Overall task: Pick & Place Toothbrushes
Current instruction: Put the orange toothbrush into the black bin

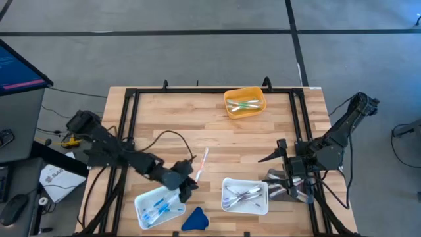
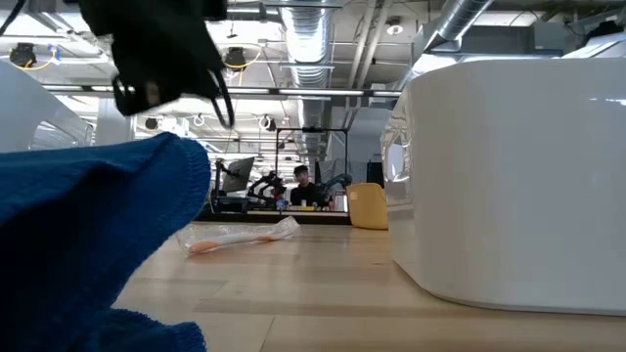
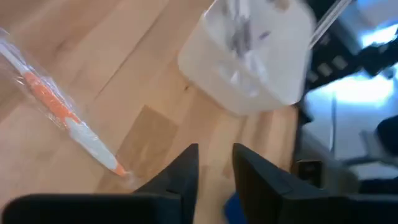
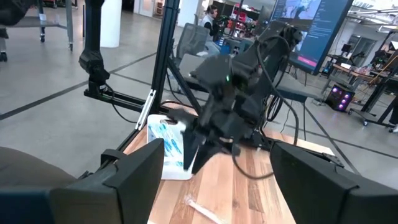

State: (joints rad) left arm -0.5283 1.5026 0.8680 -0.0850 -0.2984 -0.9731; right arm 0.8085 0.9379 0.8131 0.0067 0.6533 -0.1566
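One toothbrush [image 1: 202, 164], white and orange in a clear wrapper, lies flat on the wooden table [image 1: 217, 131]; the left wrist view shows this toothbrush [image 3: 62, 112] too. My left gripper [image 3: 216, 165] hovers just near of it, beside the left white tray [image 1: 158, 207], which holds blue-accented toothbrushes. Its fingers stand a narrow gap apart with nothing between them. More toothbrushes lie in the right white tray [image 1: 245, 196] and in the orange tray [image 1: 245, 102]. My right gripper [image 1: 270, 168] waits wide open at the table's right, raised.
A blue cloth-like lump [image 1: 194, 219] lies at the near edge between the two white trays. A black cable [image 1: 168, 135] trails over the table from the left arm. A black frame [image 1: 131, 99] borders the table. Bare wood lies between the orange tray and the near trays.
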